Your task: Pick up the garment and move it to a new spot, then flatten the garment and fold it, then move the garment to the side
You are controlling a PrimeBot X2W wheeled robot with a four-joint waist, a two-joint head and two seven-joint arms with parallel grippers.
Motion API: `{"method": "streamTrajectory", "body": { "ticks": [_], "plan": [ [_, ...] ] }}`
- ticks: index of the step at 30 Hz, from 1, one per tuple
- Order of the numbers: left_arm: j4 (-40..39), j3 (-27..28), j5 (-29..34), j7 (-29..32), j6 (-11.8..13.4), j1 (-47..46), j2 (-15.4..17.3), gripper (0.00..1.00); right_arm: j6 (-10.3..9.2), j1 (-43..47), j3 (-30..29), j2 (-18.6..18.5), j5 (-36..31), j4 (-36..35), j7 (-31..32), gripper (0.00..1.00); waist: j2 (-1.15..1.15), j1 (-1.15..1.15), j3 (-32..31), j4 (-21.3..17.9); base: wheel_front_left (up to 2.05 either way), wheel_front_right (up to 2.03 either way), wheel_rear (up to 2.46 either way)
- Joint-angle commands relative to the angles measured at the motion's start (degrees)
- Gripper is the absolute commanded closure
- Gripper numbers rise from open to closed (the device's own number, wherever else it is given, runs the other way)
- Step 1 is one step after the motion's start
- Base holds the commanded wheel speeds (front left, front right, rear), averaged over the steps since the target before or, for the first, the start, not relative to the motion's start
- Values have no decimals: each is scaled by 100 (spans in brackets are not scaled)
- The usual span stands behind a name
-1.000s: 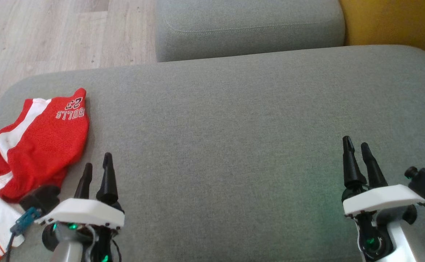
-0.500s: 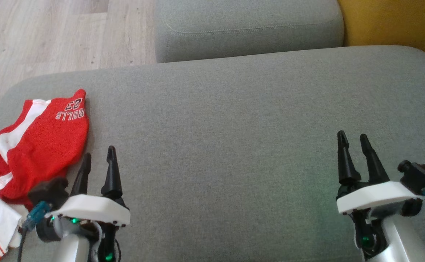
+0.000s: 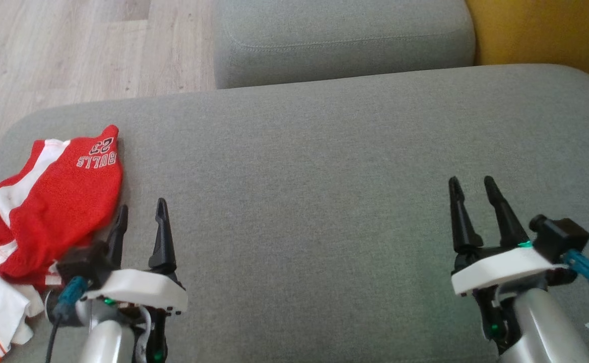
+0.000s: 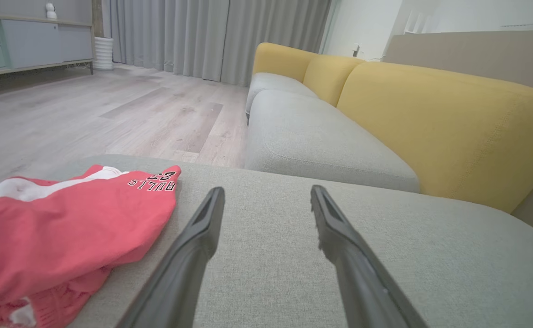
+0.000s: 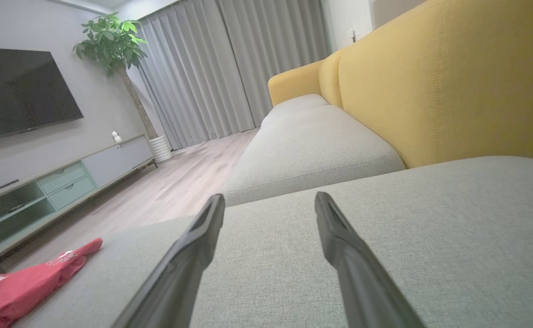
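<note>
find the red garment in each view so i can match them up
Head view: garment at the left edge, next to the left gripper.
Left wrist view: garment in the lower left.
Right wrist view: garment in the bottom left corner.
Shared landmark: far grey cushion, beyond the seat the garment lies on.

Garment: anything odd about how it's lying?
Yes. The red garment is crumpled in a heap at the left end of the grey cushion, folded over itself with white panels bunched underneath. Nothing looks torn or spilled.
</note>
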Motion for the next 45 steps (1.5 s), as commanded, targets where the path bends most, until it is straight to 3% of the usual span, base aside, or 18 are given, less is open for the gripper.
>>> {"method": "streamTrajectory", "body": {
  "ticks": [1,18,45],
  "plan": [
    [-222,105,209,-96,58,-372,86,0,-4,-318,175,-43,-196,-156,-87,0,0,0,-5,-3,0,0,0],
    [-259,9,1348,-376,200,-400,87,0,-4,-437,421,-62,-1257,-78,-370,0,0,0,-74,-57,0,0,0],
    [-76,115,1243,-377,109,-363,63,0,-4,-384,397,-30,-974,32,-370,0,0,0,-160,98,0,0,0]
  ]
}}
